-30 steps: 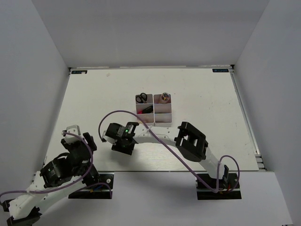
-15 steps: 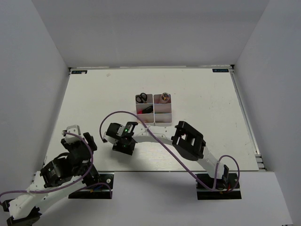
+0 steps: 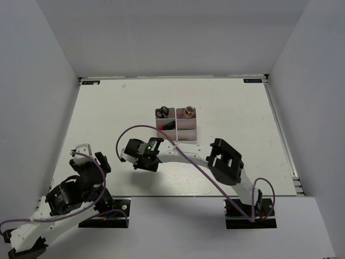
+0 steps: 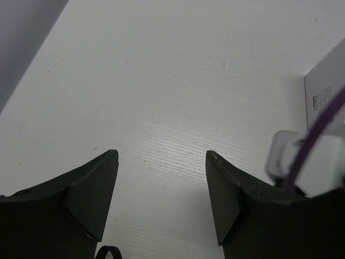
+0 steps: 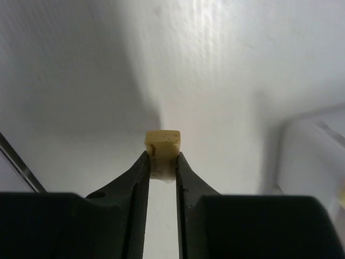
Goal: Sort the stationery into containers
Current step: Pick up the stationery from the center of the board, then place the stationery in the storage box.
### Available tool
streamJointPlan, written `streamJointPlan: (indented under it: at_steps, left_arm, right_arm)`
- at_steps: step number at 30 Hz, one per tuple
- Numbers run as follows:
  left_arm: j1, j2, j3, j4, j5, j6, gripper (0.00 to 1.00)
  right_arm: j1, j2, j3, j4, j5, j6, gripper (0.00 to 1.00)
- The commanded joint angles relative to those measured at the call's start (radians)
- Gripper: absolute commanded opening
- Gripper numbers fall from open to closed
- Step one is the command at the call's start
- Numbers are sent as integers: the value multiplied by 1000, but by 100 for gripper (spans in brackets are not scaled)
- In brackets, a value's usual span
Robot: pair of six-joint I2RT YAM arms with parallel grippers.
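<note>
A small tan piece (image 5: 162, 142) is pinched between the tips of my right gripper (image 5: 162, 159), just above the white table. In the top view that right gripper (image 3: 139, 155) hangs to the front left of the containers (image 3: 186, 140), a cluster of white square bins. Black-handled scissors (image 3: 161, 113) stand in the back left bin, a magenta marker (image 3: 168, 125) lies in the bin in front of it, and pencil ends (image 3: 188, 111) show in the back right bin. My left gripper (image 4: 161, 178) is open over bare table, at the near left (image 3: 90, 153).
A corner of a white bin (image 5: 315, 143) shows at the right of the right wrist view. The right arm's white link and purple cable (image 4: 310, 156) cross the right edge of the left wrist view. Grey walls enclose the table.
My right gripper has closed on the tan piece and shifted slightly back and right. The right arm's elbow swung right. The left arm has not moved.
</note>
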Motion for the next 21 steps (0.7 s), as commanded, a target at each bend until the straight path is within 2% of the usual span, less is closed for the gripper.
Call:
streamJointPlan:
  at_steps: [1,3,8,13,21]
  left_arm:
    - [1,-14,-6,13,-5,12,76]
    - [1,-13,-11,23,1,23,76]
    - [1,2,-14,39,19,36,76]
    - [1,9,-20,59,32,51,76]
    - [2,33,-22,63,38,60,77]
  right_arm:
    - [-13,-193,-32,-40,191,-67,0]
    - [-31,-249,-109,-36,276,-89,0]
    - [-103,-412,-288,21,357,-112,0]
    - [-263,-512,-411,72,294,-142,0]
    - [-372,-524,-443,135,167,-169,0]
